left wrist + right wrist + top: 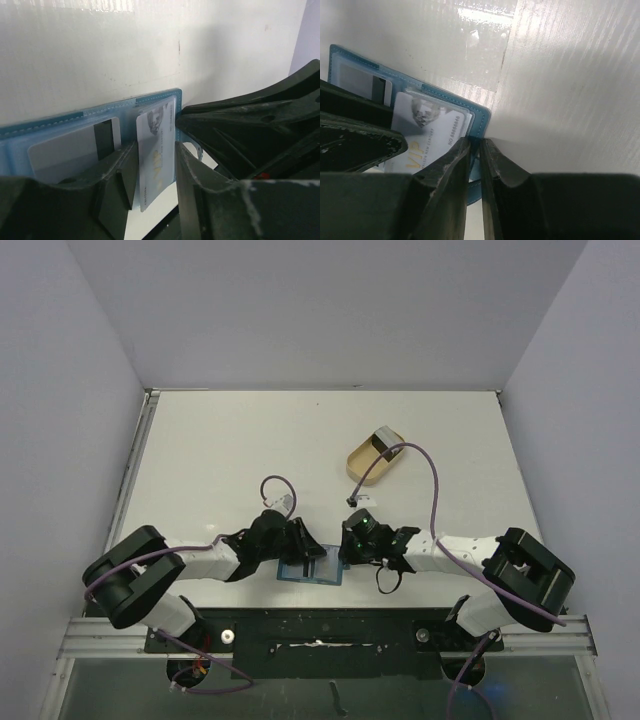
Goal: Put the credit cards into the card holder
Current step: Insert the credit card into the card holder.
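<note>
The blue card holder (312,572) lies open on the table near the front edge, between my two grippers. My left gripper (155,167) is open around a silvery credit card (157,132), whose far end sits in the holder's right pocket (150,100). A second grey credit card (70,152) with a dark stripe sits in the left pocket. My right gripper (475,145) is shut on the holder's right edge (482,120), next to its tab. The silvery card (425,130) reads VIP in the right wrist view. From above, the left gripper (303,545) and the right gripper (350,548) almost meet.
A tan oval dish (362,468) stands at the back right of the grippers, with a small grey and dark object (383,443) in its far end. A purple cable (430,480) arcs over the table from the right arm. The table's front edge is just in front of the holder.
</note>
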`<state>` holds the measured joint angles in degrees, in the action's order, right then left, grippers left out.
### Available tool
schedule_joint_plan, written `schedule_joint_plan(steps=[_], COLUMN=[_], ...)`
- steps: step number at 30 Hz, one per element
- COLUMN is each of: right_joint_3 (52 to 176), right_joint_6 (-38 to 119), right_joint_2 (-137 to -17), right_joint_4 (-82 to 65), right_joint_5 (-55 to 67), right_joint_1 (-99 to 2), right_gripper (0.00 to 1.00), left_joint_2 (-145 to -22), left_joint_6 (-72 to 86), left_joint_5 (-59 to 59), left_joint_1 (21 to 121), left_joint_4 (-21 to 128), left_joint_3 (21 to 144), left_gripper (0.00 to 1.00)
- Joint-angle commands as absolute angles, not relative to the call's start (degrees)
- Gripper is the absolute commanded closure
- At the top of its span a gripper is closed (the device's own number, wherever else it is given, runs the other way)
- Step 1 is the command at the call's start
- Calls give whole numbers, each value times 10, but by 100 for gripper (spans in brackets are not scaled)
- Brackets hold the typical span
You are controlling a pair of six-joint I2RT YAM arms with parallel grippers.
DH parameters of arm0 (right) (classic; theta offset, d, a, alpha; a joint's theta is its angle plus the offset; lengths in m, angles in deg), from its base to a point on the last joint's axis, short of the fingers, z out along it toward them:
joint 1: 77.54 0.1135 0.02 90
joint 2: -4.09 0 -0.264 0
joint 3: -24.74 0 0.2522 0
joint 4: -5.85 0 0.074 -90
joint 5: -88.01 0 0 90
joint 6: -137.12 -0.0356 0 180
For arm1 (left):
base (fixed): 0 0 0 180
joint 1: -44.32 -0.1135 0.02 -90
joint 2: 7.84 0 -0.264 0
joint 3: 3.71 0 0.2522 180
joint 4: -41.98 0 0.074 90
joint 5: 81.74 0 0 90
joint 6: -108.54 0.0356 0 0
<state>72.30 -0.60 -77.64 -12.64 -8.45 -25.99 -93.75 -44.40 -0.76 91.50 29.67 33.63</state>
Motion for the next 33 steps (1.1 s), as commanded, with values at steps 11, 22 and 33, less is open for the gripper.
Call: schedule_joint_plan(steps=[11,22,33], right_joint_3=[851,874,869], right_joint_6=[44,-31,-46], right_joint_2=[-754,-787,-868], right_joint_4=[-267,-179,-107], right_joint_5=[-151,-77,-12], right_joint_1=[-248,-222,-218], right_gripper=[73,67,75], left_joint_2=[-757,-679,-680], left_joint_6=[-408,-414,-434], left_joint_5=[44,-53,-108], left_joint_1=[857,764,744], left_joint_4=[488,480,407], left_joint_3=[360,288,243], left_gripper=[57,55,53])
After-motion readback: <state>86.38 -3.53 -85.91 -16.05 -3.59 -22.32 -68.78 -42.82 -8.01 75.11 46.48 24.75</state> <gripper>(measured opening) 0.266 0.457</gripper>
